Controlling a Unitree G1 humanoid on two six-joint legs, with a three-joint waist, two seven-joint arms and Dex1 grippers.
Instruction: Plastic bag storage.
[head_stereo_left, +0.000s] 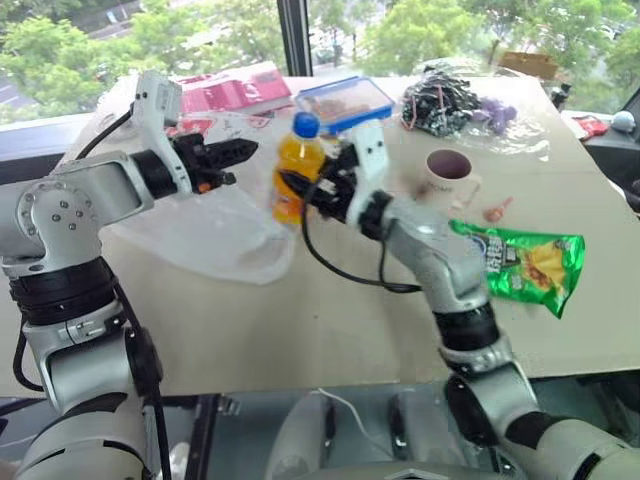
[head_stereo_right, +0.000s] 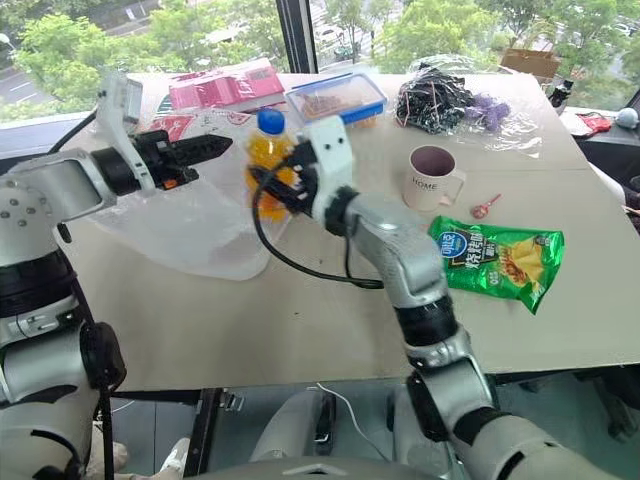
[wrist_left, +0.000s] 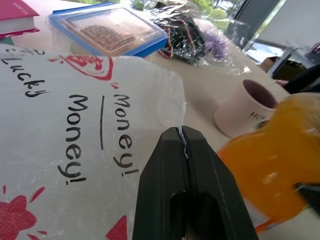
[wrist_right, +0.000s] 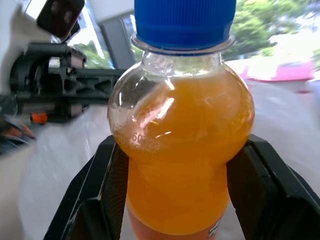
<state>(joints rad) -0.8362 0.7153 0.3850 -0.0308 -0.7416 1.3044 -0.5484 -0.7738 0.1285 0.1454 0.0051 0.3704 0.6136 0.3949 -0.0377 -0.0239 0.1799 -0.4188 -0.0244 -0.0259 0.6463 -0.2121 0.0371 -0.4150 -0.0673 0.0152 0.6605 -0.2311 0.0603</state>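
Right fingers clamp orange bottle beside plastic bag.

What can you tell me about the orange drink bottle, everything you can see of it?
The orange drink bottle is clear plastic with a rounded, bulbous shoulder, a blue screw cap on top and orange liquid nearly to the neck. It stands upright, lifted above the table, clamped at its body between the right gripper's two black fingers. The plastic bag, pinched by the left gripper, lies just behind it.
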